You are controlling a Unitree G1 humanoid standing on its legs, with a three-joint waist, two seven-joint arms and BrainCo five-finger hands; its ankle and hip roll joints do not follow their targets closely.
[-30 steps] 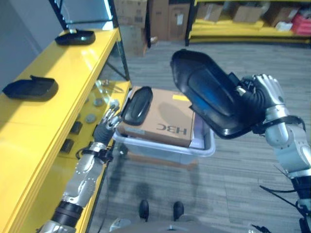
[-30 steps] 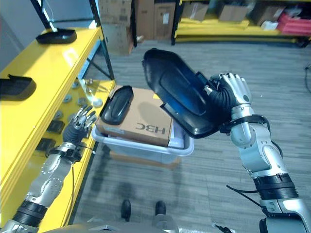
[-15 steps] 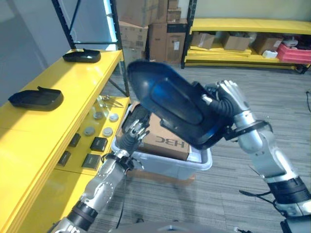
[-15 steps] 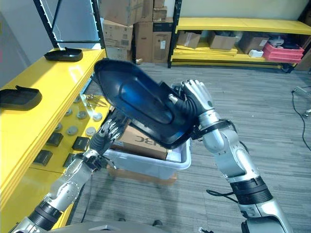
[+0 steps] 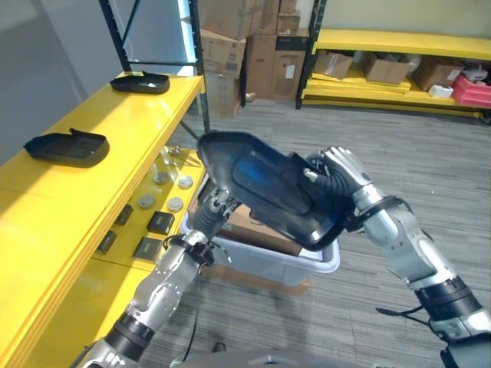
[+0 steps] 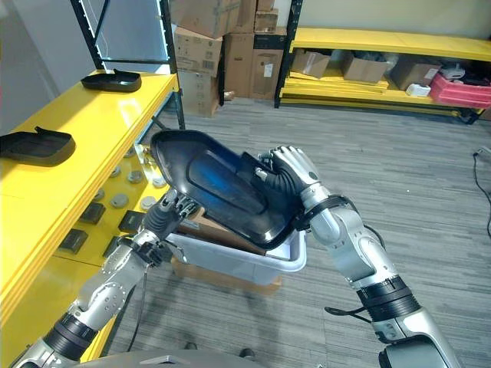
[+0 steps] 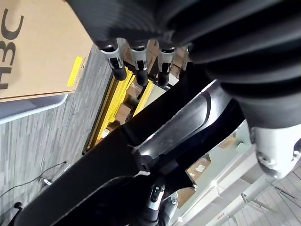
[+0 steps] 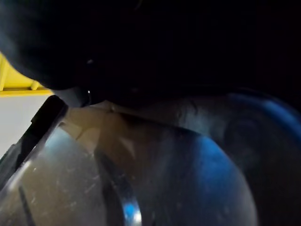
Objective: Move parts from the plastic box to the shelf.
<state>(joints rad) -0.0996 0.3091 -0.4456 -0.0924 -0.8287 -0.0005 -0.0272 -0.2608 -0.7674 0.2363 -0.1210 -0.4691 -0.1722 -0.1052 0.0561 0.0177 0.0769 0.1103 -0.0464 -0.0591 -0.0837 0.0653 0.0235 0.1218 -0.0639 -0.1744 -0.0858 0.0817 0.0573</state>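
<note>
A large black moulded part (image 5: 265,192) hangs tilted over the grey plastic box (image 5: 314,266), and my right hand (image 5: 344,178) is shut on its right end. Its left end points toward the yellow shelf (image 5: 69,207). My left hand (image 6: 170,214) sits just below that left end, beside the box's left rim. In the left wrist view its fingers (image 7: 137,66) are straight and open, with the black part (image 7: 141,155) close past them. A brown cardboard box (image 5: 257,231) lies inside the plastic box. Two smaller black parts (image 5: 67,146) (image 5: 140,81) rest on the shelf top.
Small dark blocks (image 5: 159,222) and round pieces (image 5: 157,178) lie on the shelf's lower level. A black rack post (image 5: 196,69) stands at the shelf's far end, with stacked cardboard boxes (image 5: 230,46) behind it. A yellow rack (image 5: 399,54) lines the back wall.
My right hand has brought the black part leftward, over the box and toward the shelf. My left hand has come up under its left end. The camera has shifted too.
</note>
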